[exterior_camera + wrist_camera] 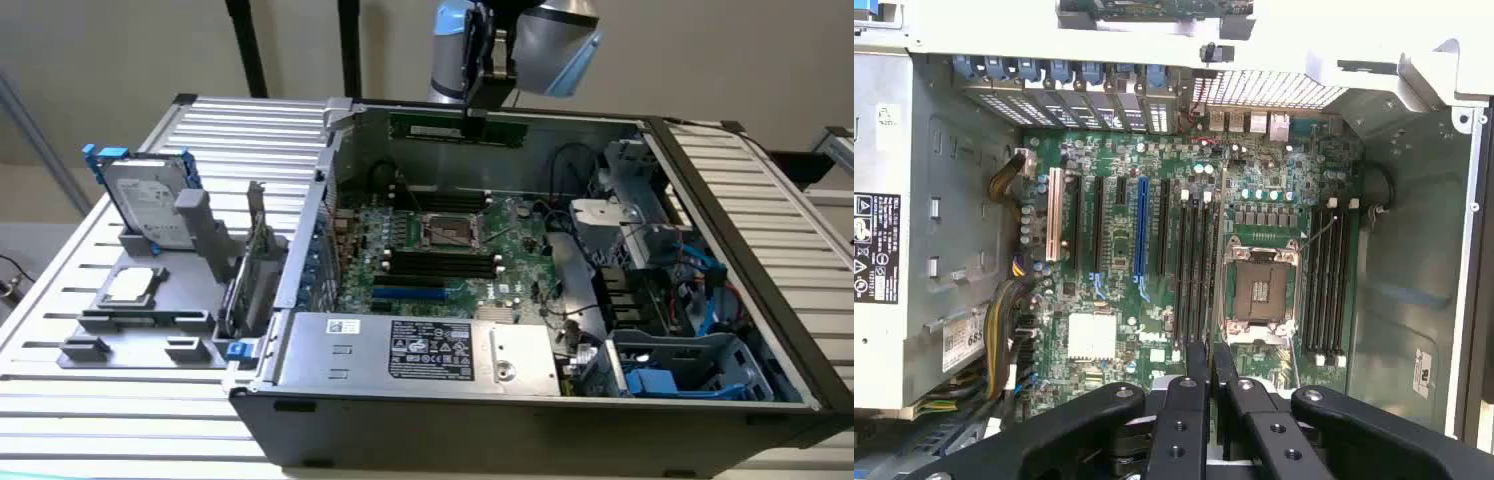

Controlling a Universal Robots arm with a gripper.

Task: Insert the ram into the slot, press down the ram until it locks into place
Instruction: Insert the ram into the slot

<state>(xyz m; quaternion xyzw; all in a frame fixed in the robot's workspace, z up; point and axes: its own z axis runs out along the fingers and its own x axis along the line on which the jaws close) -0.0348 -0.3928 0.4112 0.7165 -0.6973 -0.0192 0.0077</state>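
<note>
Tool pinched shut on ram at mid-length, ram level, held high at rear of open case, well apart from black slots beside socket, ram probably thin edge-on line in wrist view.

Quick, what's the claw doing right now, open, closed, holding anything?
Claw: closed, holding the ram above the computer case.

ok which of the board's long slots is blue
The blue slot, standing between black slots; all the others are black or pale.
</note>
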